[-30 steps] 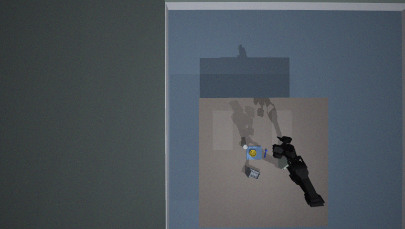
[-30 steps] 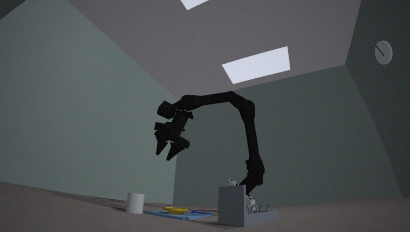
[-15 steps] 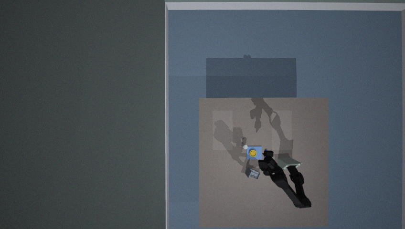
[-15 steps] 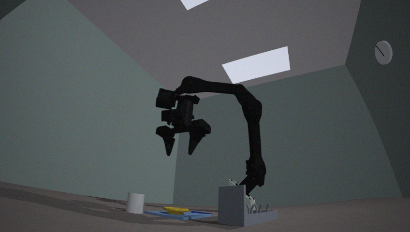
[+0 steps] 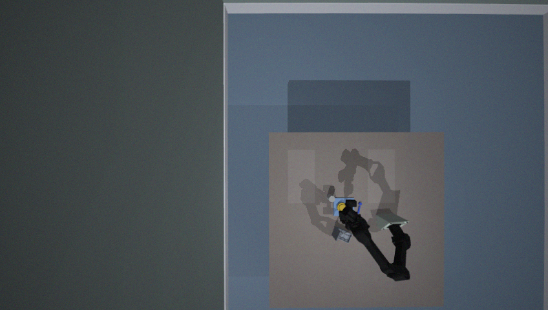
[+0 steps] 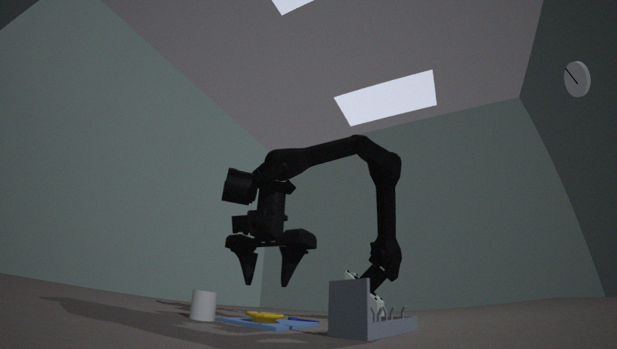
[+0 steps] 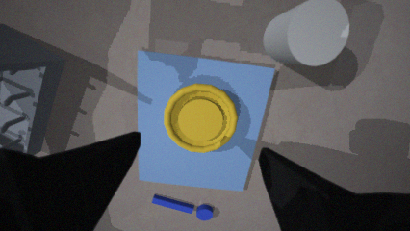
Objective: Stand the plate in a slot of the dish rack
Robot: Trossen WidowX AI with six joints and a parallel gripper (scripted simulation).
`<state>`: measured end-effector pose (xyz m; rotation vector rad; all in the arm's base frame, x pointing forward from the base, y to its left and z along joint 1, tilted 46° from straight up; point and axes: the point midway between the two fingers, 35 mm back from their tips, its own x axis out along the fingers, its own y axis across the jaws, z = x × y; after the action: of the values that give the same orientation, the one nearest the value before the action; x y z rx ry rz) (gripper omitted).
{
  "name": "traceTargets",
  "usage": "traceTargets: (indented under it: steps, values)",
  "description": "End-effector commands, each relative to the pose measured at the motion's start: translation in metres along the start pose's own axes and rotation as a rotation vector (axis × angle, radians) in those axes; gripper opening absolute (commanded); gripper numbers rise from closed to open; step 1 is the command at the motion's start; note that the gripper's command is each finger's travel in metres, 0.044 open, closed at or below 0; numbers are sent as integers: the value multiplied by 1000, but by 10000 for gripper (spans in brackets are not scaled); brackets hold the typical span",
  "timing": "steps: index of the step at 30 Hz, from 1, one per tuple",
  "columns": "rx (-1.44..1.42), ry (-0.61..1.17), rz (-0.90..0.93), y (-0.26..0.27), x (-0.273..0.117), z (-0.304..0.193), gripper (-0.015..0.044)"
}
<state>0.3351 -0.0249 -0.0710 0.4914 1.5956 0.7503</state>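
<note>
black jointed arm's gripper (image 6: pixel 265 286) (image 7: pixel 201 146), jaws spread, nothing between; grey dish rack (image 5: pixel 344 235) (image 6: pixel 348 307) (image 7: pixel 44 103) near; 1 yellow round plate (image 5: pixel 340 206) (image 6: pixel 265 316) (image 7: pixel 200 120) flat on the blue square mat (image 5: pixel 336 212) (image 6: pixel 276 327) (image 7: pixel 159 159). best centre over it, descend straight, pinch the rim gently.

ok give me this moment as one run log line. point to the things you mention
gripper (image 6: pixel 265 286) (image 7: pixel 201 146): open, above plate | plate (image 5: pixel 341 206) (image 6: pixel 264 316) (image 7: pixel 200 119): flat on blue board (image 5: pixel 337 212) (image 6: pixel 276 327) (image 7: pixel 159 164), ungrasped | dish rack (image 5: pixel 344 236) (image 6: pixel 348 309) (image 7: pixel 39 108): no plate in it
</note>
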Motion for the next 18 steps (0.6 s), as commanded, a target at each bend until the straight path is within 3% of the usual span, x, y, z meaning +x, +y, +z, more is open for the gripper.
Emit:
traceTargets:
  steps: [1,18]
  values:
    - [10,-18,2,1,8,-3,400]
    - [11,-19,2,1,32,-2,400]
